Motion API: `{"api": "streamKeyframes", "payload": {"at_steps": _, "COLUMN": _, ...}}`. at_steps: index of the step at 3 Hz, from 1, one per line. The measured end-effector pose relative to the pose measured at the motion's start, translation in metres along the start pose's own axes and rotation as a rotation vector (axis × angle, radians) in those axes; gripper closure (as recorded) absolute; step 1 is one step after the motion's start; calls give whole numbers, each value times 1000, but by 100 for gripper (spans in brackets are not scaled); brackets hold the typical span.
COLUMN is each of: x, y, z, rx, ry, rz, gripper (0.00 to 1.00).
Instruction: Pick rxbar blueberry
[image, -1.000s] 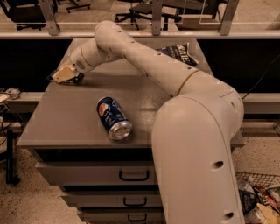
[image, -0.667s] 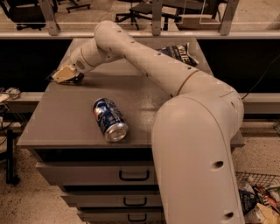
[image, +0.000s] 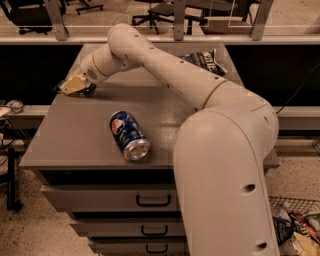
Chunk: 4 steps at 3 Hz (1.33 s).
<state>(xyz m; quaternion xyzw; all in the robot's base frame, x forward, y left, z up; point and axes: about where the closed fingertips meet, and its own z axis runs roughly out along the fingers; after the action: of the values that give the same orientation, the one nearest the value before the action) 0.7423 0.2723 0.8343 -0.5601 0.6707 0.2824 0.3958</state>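
Note:
My gripper (image: 75, 86) is at the far left edge of the grey cabinet top (image: 90, 135), low against the surface, with the arm reaching across from the right. A small dark shape (image: 88, 90) shows just under and beside the gripper; it may be the rxbar blueberry, but most of it is hidden by the gripper.
A blue Pepsi can (image: 129, 135) lies on its side in the middle of the top, silver end toward the front. A blue chip bag (image: 206, 60) lies at the back right, partly behind the arm. A wire basket of snacks (image: 295, 227) stands on the floor at the right.
The can shifted very slightly right and back. The arm and gripper have stayed in the same place.

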Motion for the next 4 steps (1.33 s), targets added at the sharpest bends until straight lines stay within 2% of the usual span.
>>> {"api": "streamKeyframes", "payload": {"at_steps": 1, "x": 0, "y": 0, "z": 0, "rx": 0, "ry": 0, "rz": 0, "gripper": 80}}
{"api": "streamKeyframes", "payload": {"at_steps": 4, "x": -1, "y": 0, "z": 0, "rx": 0, "ry": 0, "rz": 0, "gripper": 11}}
